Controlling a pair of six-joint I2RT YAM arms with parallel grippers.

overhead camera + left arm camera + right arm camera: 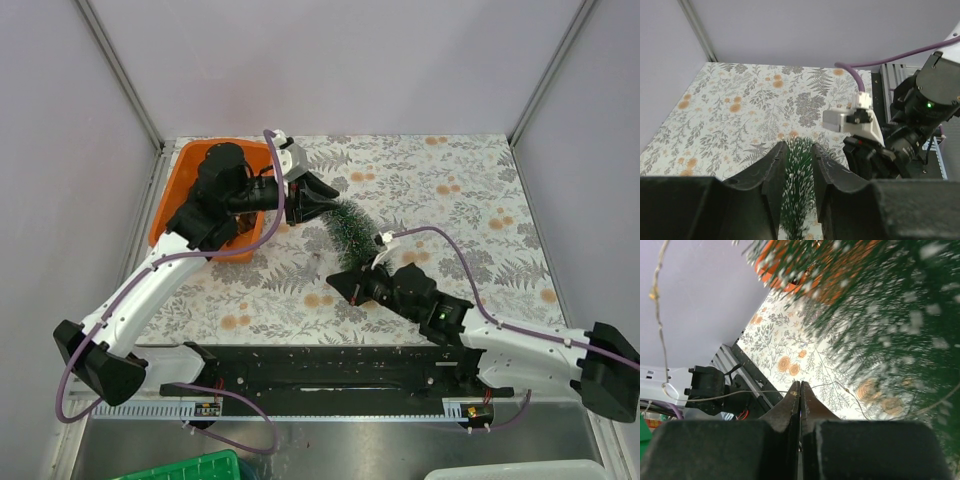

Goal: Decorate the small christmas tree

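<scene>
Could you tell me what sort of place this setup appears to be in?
Probably a lab robot cell: plain grey walls framed in metal, a left arm and right arm bolted to a black rail, and a floral-covered table.

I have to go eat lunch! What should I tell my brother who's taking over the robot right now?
Left pincer: straddles the small christmas tree, bristles against both fingers; can't tell if the grip is firm.
Right pincer: shut, near the tree's other end; a thin thread runs to its tips.
Tree: standing upright on the table, beside the orange tray.
Done: no decorations visible on the tree.
Left: put the thread on the tree and hang the ornaments.
</scene>
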